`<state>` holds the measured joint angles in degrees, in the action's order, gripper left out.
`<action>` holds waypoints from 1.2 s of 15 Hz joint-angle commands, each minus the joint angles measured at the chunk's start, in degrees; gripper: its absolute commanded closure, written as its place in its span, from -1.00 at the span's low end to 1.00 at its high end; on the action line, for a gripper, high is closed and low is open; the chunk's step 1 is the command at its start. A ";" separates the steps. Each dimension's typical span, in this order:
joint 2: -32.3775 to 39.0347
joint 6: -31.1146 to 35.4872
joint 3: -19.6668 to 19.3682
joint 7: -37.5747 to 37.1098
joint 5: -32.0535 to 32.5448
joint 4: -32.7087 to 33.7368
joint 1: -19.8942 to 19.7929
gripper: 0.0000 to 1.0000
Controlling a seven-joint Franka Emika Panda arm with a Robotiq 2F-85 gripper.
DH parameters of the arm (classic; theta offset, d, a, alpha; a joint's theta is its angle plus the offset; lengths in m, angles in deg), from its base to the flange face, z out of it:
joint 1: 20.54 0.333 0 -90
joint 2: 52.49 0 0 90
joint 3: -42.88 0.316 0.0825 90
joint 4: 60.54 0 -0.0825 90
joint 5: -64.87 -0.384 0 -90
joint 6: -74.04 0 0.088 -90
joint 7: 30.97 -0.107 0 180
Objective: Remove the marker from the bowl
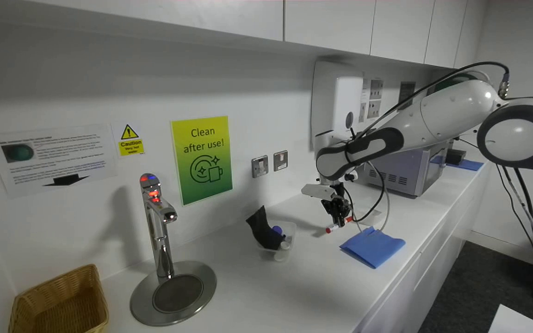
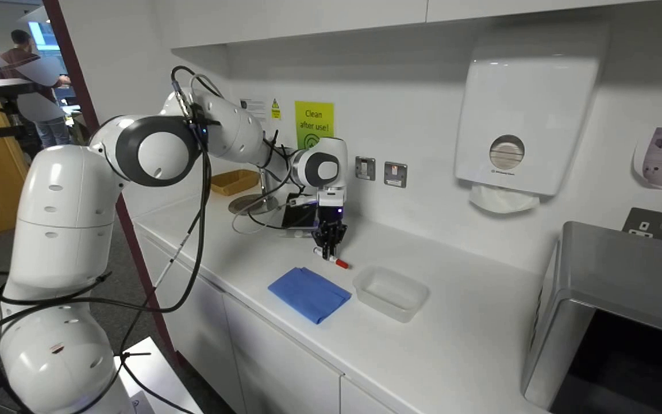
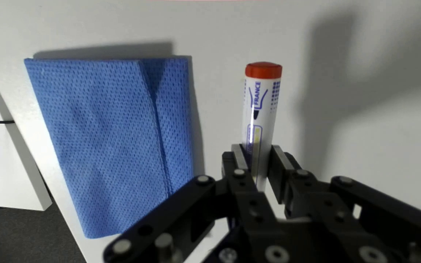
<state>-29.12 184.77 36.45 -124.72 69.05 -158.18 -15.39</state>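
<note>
The marker is white with a red cap and a red end. My gripper is shut on its middle in the wrist view, and the marker's red end points away from the jaws. In both exterior views the gripper holds the marker roughly level, apparently a little above the counter. The bowl, a clear rectangular plastic tub, stands on the counter beside the gripper and looks empty. It also shows partly behind the gripper. The marker is outside it. The bowl is not in the wrist view.
A folded blue cloth lies beside the gripper. Another clear tub holds a black item and small things. A tap, a wicker basket and a microwave stand along the counter. The wall is behind.
</note>
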 commanded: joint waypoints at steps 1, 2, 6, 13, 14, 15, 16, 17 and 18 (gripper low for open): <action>0.62 1.07 0.49 0.01 -0.26 0.27 -0.78 0.90; 0.79 0.99 0.47 0.03 -0.27 0.35 -0.77 0.90; 1.26 0.98 0.40 0.06 -0.23 0.52 -0.75 0.90; 1.37 0.88 0.40 0.03 -0.05 0.68 -0.65 -0.36; 1.37 0.88 0.40 0.03 -0.06 0.69 -0.65 -0.53; 1.37 0.84 0.40 0.02 -0.03 0.71 -0.63 -0.66; 1.32 0.89 0.39 -0.02 0.03 0.69 -0.61 -0.83; 1.23 0.87 0.38 -0.07 0.07 0.69 -0.58 -0.95; 0.71 0.92 0.30 -0.18 0.27 0.59 -0.51 -1.00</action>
<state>-27.59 184.79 36.45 -124.72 69.05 -158.02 -15.40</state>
